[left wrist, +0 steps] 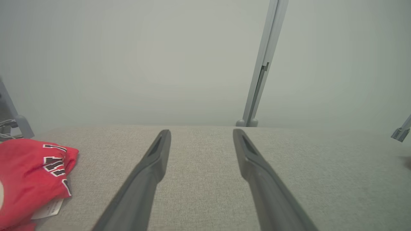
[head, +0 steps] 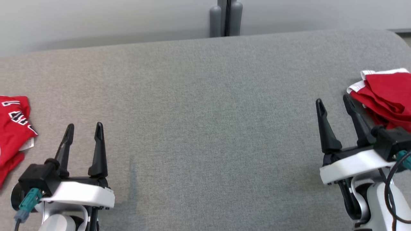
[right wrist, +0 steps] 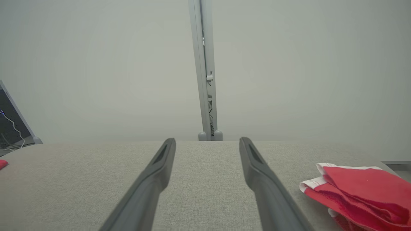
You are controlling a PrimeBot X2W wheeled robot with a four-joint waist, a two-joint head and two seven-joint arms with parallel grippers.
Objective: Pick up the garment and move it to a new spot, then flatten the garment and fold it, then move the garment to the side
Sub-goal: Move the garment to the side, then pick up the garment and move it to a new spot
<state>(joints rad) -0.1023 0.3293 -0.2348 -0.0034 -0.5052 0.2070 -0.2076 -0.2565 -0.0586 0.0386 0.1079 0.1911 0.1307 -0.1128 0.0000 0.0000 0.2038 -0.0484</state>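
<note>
A crumpled red garment (head: 13, 128) with black-and-white lettering lies at the table's left edge; the left wrist view has it (left wrist: 29, 179) at lower left. A folded red garment with white trim (head: 387, 94) rests at the right edge, seen again (right wrist: 359, 192) at lower right in the right wrist view. My left gripper (head: 85, 128) stands open over bare cloth, to the right of the lettered garment and apart from it. My right gripper (head: 334, 102) is open too, just left of the folded garment. Nothing sits between either pair of fingers (left wrist: 151, 173) (right wrist: 154, 176).
The grey fabric tabletop (head: 205, 122) spreads wide between both arms. A grey post (head: 226, 17) rises behind the far edge against a pale wall. A dark screen with a cable (right wrist: 11, 125) stands off to the left in the right wrist view.
</note>
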